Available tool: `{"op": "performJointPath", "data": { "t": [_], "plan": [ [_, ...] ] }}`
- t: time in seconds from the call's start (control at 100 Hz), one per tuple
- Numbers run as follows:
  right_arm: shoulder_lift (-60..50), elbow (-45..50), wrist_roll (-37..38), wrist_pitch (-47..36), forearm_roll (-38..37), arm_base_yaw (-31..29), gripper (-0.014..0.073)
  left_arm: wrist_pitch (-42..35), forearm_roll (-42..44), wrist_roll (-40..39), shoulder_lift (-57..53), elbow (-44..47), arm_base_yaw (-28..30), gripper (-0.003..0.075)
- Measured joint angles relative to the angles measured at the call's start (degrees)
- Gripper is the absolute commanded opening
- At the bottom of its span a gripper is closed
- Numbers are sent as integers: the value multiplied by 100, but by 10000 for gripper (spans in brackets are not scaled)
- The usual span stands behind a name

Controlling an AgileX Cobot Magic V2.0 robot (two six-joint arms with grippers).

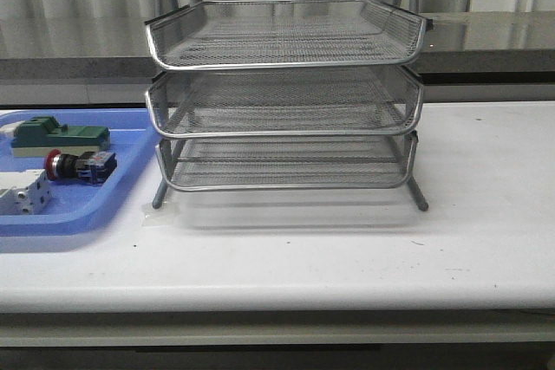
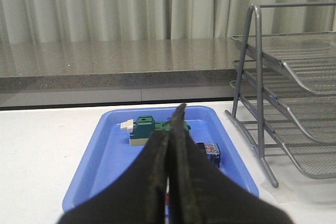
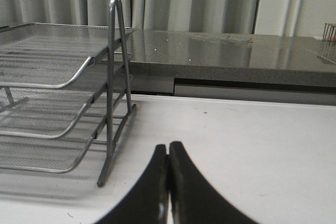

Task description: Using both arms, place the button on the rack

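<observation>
The button lies on its side in the flat blue tray at the table's left, red head to the left. In the left wrist view only its blue-black body shows; the fingers hide the head. The three-tier wire rack stands mid-table with nothing on its tiers; it also shows in the left wrist view and the right wrist view. My left gripper is shut and empty, over the blue tray short of the button. My right gripper is shut and empty over bare table beside the rack's leg. Neither gripper shows in the front view.
A green block lies at the back of the blue tray and a white block at its front left. A grey counter ledge and curtains run behind the table. The white tabletop stretches right of the rack.
</observation>
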Motion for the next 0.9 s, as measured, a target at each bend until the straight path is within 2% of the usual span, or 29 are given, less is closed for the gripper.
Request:
{"op": "performJointPath", "data": {
  "t": [0.19,0.51,0.74,0.9],
  "plan": [
    [567,-1001,0,954,277,0,-59,5,0,0,0,0,0,-20],
    [2636,-2820,0,2484,695,0,-59,5,0,0,0,0,0,-20],
    [4035,-3361,0,2518,1026,0,-59,5,0,0,0,0,0,-20],
    [4784,-3361,0,2421,1852,0,-59,5,0,0,0,0,0,-20]
  ]
}}
